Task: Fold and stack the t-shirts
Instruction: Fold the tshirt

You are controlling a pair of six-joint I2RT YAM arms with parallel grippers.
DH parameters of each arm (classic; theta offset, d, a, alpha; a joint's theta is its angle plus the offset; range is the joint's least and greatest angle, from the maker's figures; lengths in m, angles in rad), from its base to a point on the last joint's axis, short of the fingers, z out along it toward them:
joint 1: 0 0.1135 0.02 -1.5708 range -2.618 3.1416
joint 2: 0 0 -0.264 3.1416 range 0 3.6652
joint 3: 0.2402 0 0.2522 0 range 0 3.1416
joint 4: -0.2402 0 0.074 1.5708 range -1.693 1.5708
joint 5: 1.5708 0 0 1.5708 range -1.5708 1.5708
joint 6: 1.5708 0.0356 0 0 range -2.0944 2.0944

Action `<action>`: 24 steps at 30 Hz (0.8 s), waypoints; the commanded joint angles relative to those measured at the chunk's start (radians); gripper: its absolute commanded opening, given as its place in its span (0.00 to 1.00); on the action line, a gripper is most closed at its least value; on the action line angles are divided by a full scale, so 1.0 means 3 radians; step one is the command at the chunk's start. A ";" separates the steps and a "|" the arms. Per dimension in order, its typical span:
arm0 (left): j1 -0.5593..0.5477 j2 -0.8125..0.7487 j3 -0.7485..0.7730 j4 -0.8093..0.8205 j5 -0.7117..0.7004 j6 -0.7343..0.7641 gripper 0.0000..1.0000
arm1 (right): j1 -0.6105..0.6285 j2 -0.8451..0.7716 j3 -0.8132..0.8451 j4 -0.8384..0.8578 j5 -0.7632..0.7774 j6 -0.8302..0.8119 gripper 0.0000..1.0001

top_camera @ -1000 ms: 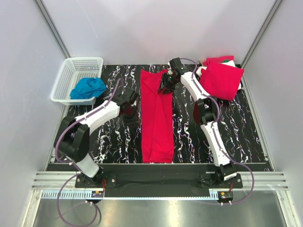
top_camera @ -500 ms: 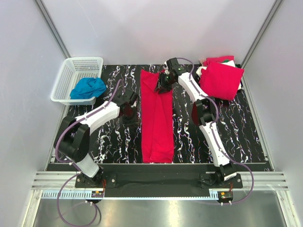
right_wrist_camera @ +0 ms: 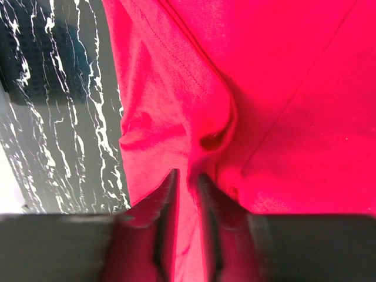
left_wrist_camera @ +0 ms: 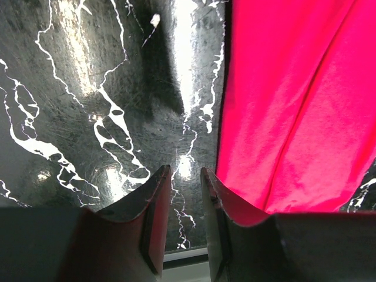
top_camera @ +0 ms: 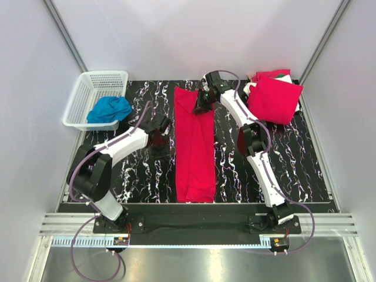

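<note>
Risk rides on a thin pinch: the right gripper, jaws nearly together, nips a raised ridge of cloth at the far end of the red t-shirt, which lies as a long folded strip down the middle of the table. Lifted so, the cloth may slip free or the layers may unfold. The left gripper, slightly parted and holding nothing, hovers just beside the strip's left edge. The folded stack sits at the far right.
</note>
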 commanded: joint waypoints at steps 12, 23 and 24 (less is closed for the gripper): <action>0.0021 -0.0082 -0.0017 0.0130 0.0070 0.0047 0.31 | 0.0143 -0.0229 -0.0155 -0.0045 -0.0078 -0.0075 0.00; 0.0026 -0.0107 -0.0083 0.0150 0.0049 0.0037 0.30 | 0.0353 -0.0250 -0.0262 -0.0076 -0.0109 -0.0054 0.00; 0.0026 -0.0102 -0.0084 0.0150 0.0049 0.0037 0.30 | 0.0358 -0.0255 -0.0272 -0.0076 -0.0104 -0.0049 0.00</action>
